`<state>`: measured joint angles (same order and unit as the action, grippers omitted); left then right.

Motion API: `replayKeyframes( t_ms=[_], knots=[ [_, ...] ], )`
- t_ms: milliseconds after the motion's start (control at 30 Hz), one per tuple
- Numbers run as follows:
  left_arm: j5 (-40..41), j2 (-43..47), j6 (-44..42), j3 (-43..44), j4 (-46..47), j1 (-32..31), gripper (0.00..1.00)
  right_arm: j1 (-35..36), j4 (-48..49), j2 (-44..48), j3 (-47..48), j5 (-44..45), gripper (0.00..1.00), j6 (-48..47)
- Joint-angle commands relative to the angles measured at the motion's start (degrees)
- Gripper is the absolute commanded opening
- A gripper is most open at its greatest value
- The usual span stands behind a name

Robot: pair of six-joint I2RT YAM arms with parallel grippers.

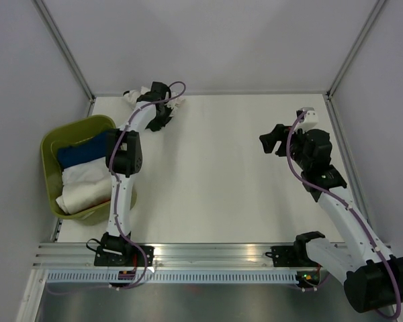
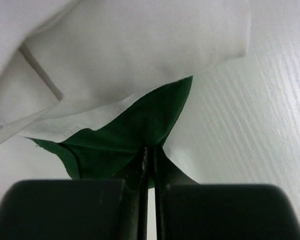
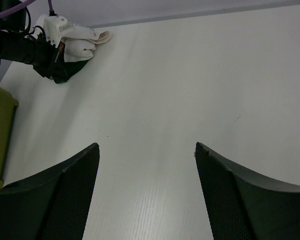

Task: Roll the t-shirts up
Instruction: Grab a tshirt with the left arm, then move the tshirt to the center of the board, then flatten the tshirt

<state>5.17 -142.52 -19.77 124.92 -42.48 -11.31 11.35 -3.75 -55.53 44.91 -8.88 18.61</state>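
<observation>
Well, the left arm point(image 1: 124, 157) is stretched out to the far left corner of the counter point(image 1: 215, 174), and its jaws are pinched tight on a fold of the dark green shirt point(image 2: 135, 130). The white shirt point(image 2: 130, 50) lies heaped just beyond and over that pinch, covering most of the green. From the wrist view only green cloth sits between the jaws, though I can't be sure that no white hem is caught as well.

I'd judge this the fetching step: nothing is spread flat yet, so no rolling has begun. The next move calls for drawing the cloth back towards the arm's base and out onto bare counter, low and slow, since the white shirt on top may ride along or slide off.

Behind the left jaws stands the green basket point(image 1: 50, 144), holding a blue bundle point(image 1: 80, 154) and a white bundle point(image 1: 84, 184); the pull should steer clear of its rim. Just beyond the jaws, the wall corner and the counter's far edge are close, so there's no room that way.

Across the counter, the right arm point(image 1: 336, 194) holds its jaws spread wide with nothing in them. Between the two sets of jaws the counter lies bare, room enough for laying a shirt out.
</observation>
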Motion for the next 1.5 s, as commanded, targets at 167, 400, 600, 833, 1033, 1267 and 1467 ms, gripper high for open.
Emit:
replayKeyframes(
  t_ms=[167,400,600,833,1033,1267,1467],
  knots=[
    [-21.8,17.7,1.6,-5.6,-6.6,-2.5,0.02,-0.1,-2.3,6.9,1.9,2.9,0.83,-1.7],
    [-38.0,38.5,-1.8,-4.1,-7.6,-7.1,0.02,-0.1,-5.3,8.0,4.3,2.6,0.81,-1.8],
    [-54.8,42.6,3.0,6.7,-12.3,-8.7,0.02,-0.2,-4.6,8.8,7.0,1.9,0.82,-1.1],
    [-54.1,41.1,10.3,3.1,-10.9,-8.6,0.02,-0.1,-7.2,9.0,8.7,0.4,0.81,-0.2],
    [-55.2,42.9,12.2,-13.9,-4.7,-11.3,0.02,-0.1,-9.3,10.8,7.7,0.2,0.8,-0.4],
    [-53.2,40.7,10.2,-29.9,-0.5,-13.2,0.02,0.5,-8.3,6.3,0.5,-3.4,0.65,6.6],
    [-49.5,41.0,10.0,-32.5,2.1,-12.9,0.03,14.3,5.1,-4.9,-6.9,0.5,0.63,12.2]
  ],
)
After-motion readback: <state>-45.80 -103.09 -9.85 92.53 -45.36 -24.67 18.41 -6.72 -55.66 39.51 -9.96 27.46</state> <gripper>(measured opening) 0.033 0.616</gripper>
